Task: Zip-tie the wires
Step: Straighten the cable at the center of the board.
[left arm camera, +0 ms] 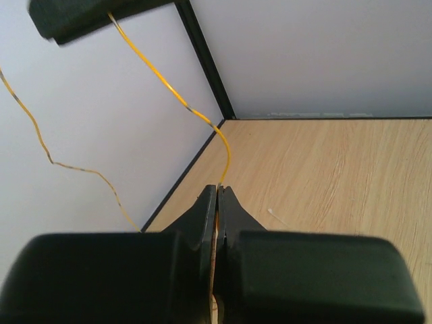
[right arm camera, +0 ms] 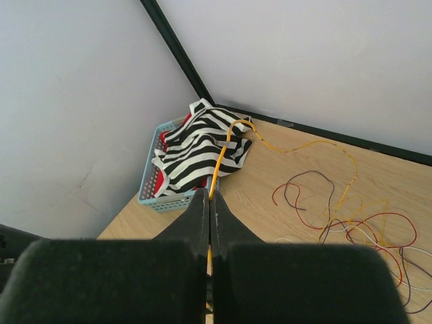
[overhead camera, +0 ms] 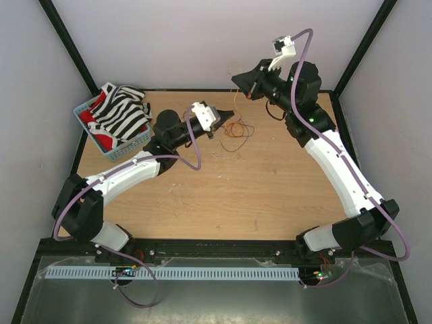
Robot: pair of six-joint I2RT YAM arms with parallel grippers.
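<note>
Left pincer [left arm camera: 218, 192]: pressing together on the orange strand [left arm camera: 165, 84]; pinching it right at the fingertips
Right pincer [right arm camera: 208, 196]: pressing together too; pinching what looks like the same orange strand, judging by its run from one black tip up to the other in the left wrist view; hanging raised over the far edge of the table [overhead camera: 270, 196]
Wires [overhead camera: 233, 131]: lying in a loose tangle of red, dark and pale loops on the table, just beside the left pincer; trailing up from there by the one lifted strand
Zip tie: not showing clearly in any view; possibly lying on the wood as the pale fleck [left arm camera: 277, 216], too small for telling
Handling: likely weighing next to nothing; bending and springing in waves rather than holding a line; likely sliding through smooth pads unless pinched firmly; likely snagging neighbours when pulled from the tangle
Where to hold: gripping close on either side of the spot meant for the tie; drawing the span between short and taut; gathering several strands, not one, before tying
Basket [right arm camera: 150, 182]: sitting at the far left corner; holding the striped cloth [right arm camera: 202, 148]; lying well apart from the tangle
</note>
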